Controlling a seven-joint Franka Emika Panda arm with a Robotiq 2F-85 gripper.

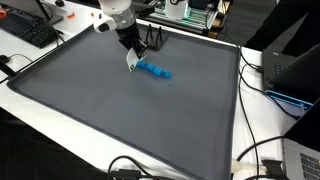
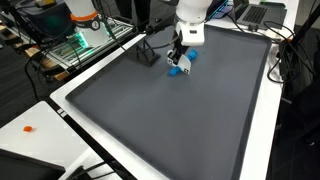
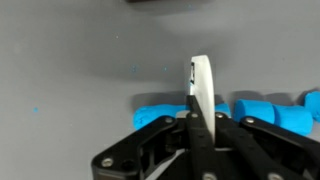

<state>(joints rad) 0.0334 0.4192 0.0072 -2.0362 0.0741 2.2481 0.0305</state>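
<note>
The claw was clenched on one thin white piece, touching down partway along a row of blue blocks on the grey worktop. Roughly four blocks, couldn't count exactly.

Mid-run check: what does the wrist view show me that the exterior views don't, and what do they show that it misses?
Wrist only: the tool closed on a thin white flat piece seen edge-on, right by the row of blue blocks, though contact is unclear. It also shows tiny blue specks.
Exterior only: the whole grey mat, the arm, a keyboard and cables beside the mat.
Both: tool, white flat piece, blue blocks, mat surface.
</note>
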